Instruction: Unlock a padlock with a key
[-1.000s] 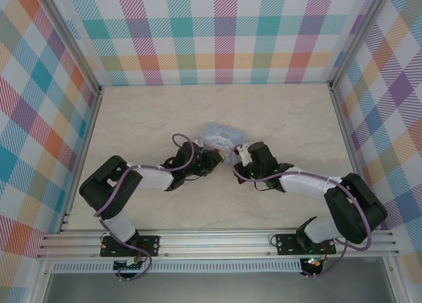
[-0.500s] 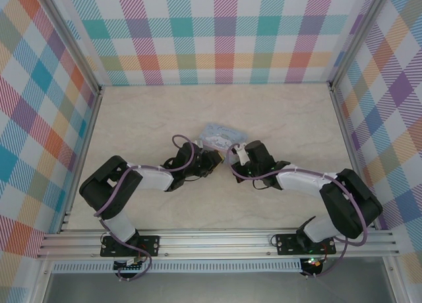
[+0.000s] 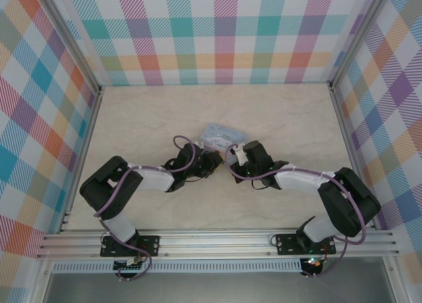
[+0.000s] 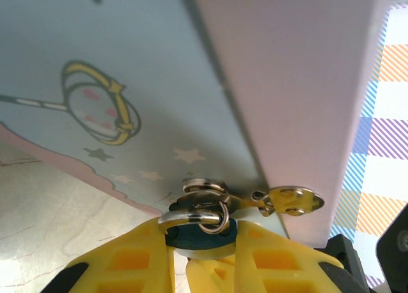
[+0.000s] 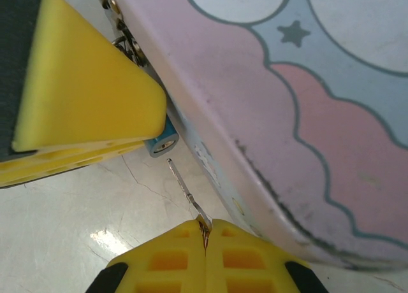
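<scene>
On the bench: one pale marbled table, boxed by three plaid walls, with an aluminium rail along the near edge. Two arms, both bent in toward centre. One pale blue cartoon tin at mid-table, both grippers at its near edge. Left gripper clamped on the padlock, count one, its shackle at the tin's hasp. Right gripper pinched tight on the key, count one; blade tip just short of the padlock's keyhole end, not touching
</scene>
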Action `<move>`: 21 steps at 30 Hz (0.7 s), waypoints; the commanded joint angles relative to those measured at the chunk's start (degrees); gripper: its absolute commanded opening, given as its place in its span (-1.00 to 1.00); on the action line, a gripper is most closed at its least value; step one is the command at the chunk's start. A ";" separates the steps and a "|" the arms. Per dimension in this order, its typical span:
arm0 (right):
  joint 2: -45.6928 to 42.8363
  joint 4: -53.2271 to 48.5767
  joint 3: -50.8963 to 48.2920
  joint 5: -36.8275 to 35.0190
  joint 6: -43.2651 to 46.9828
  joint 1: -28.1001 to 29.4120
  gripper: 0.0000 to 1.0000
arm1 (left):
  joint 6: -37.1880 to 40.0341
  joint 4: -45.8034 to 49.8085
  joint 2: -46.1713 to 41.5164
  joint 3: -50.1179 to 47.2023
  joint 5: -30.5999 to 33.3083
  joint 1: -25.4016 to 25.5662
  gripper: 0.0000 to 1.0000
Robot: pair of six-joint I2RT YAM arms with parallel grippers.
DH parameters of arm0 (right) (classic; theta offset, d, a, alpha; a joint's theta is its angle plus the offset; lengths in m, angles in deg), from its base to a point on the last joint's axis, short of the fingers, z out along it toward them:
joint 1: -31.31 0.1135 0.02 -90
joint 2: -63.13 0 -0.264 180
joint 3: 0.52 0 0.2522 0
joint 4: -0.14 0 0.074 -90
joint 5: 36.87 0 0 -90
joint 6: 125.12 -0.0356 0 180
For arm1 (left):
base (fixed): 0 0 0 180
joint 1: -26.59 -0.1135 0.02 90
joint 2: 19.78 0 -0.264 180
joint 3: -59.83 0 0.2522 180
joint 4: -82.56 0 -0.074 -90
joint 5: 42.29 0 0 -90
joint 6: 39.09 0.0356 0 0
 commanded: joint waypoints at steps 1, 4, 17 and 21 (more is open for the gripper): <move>0.26 2.53 1.35 0.04 1.33 0.60 -0.93 | -0.80 -1.65 -1.28 0.19 -0.65 1.30 -0.94; -0.01 3.17 1.13 0.18 1.25 0.57 -0.93 | -0.91 -1.66 -1.12 0.10 -0.65 1.33 -0.94; -0.56 5.66 0.35 -0.22 1.27 0.66 -0.93 | -1.21 -1.80 -0.70 0.10 -0.99 1.41 -0.96; -0.62 7.35 -0.10 -0.71 1.27 0.63 -0.92 | -1.39 -1.83 -0.74 0.10 -1.14 1.49 -0.96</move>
